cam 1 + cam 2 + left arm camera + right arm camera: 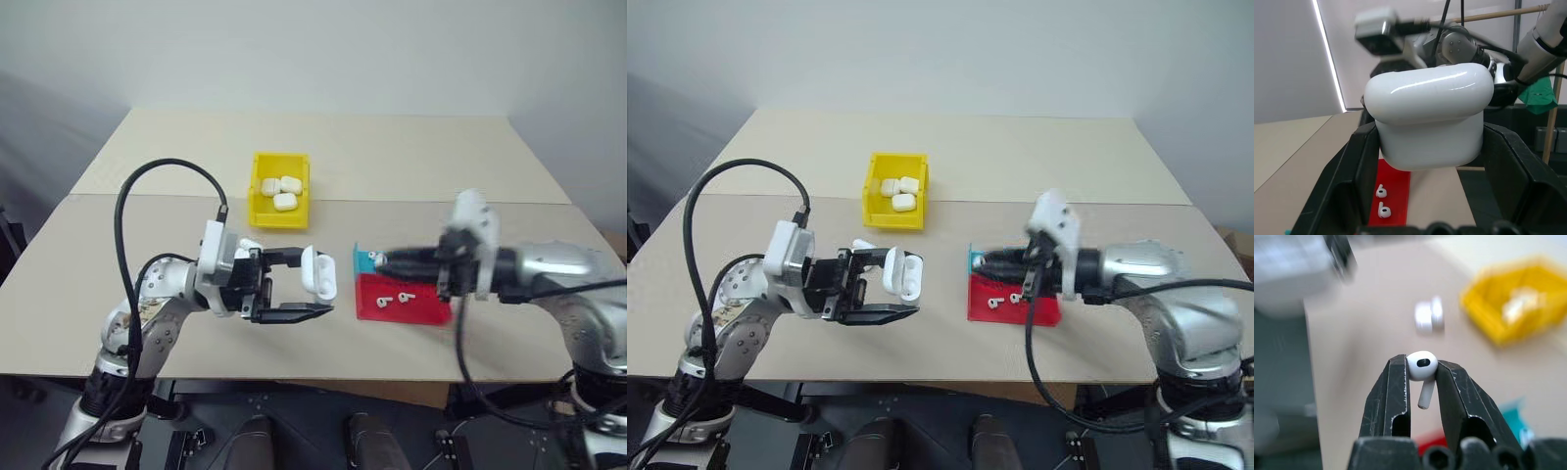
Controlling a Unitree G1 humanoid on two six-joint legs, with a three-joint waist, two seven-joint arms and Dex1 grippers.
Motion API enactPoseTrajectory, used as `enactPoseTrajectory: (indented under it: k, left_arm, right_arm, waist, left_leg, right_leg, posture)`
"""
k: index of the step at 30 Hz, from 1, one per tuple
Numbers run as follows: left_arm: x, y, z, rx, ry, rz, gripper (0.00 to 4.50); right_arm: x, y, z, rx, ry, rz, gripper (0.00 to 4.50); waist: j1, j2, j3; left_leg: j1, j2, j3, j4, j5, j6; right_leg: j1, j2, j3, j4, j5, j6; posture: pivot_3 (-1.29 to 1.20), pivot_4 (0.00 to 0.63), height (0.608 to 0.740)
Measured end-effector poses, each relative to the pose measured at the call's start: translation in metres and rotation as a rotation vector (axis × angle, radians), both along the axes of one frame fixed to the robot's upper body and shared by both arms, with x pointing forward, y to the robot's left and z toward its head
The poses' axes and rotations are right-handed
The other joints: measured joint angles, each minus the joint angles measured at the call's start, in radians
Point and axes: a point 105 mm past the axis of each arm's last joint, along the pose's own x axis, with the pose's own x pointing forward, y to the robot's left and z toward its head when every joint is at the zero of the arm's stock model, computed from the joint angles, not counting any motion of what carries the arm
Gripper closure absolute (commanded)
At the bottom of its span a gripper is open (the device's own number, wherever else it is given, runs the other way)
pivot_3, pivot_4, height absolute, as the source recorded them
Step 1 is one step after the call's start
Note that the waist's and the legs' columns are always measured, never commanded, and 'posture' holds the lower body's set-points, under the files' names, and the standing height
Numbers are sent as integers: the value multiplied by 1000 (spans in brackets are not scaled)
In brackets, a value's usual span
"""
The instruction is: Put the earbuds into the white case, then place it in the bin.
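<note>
White case (318,271) in left gripper (299,286), one earbud (1421,368) in right gripper (1422,377), two earbuds (392,299) on red tray (421,310).

the left gripper (890,292) points toward the right side and is closed on the white case (902,274), whose lid stands open. across a gap, the right gripper (982,262) points back toward it, hovering over a red tray (1011,311) that holds two earbuds (1004,300); a teal tray (973,259) peeks out behind. farther back on the tabletop (1019,157) sits the yellow bin (872,201), with three white cases (898,192) inside.
</note>
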Motion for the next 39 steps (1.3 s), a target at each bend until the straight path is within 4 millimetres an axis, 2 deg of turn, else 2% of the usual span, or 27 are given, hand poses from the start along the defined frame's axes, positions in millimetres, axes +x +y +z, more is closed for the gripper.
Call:
enactPoseTrajectory:
  k: [3,7,12,27,36,39]
  left_arm:
    - [4,-1,1,-5,11,-4,1637]
    - [10,-7,8,-45,8,-18,1637]
    - [15,-14,11,-79,17,-20,1637]
    - [17,-20,12,-91,22,-24,1637]
    - [18,-20,10,-80,18,-12,1637]
    - [19,-19,10,-82,18,-8,1637]
  right_arm:
    - [-7,4,16,124,-34,27,3888]
    - [-16,25,31,200,-100,87,3888]
    - [-13,41,25,207,-77,86,3888]
    - [-13,47,19,214,-63,82,3888]
    - [-12,44,17,180,-71,68,860]
    - [-13,43,17,172,-76,71,860]
  waist:
    - [-4,0,0]
    - [-6,1,0]
    - [-4,1,0]
    - [-4,1,0]
    - [-4,1,0]
    - [-4,1,0]
  left_leg:
    - [1,0,0,0,0,0]
    - [1,1,0,0,0,0]
    - [0,0,0,0,0,0]
    - [0,1,0,0,0,0]
    - [0,1,0,0,0,0]
    - [0,1,0,0,0,0]
  right_leg:
    - [1,0,0,0,0,-1]
    - [0,1,0,0,0,-1]
    - [0,1,0,0,2,-3]
    - [0,1,0,0,2,-4]
    - [0,1,0,0,0,-6]
    - [0,1,0,0,0,-7]
  posture:
    - [0,150,740]
    - [0,150,740]
    - [0,150,740]
    - [0,150,740]
    - [0,150,740]
    - [0,150,740]
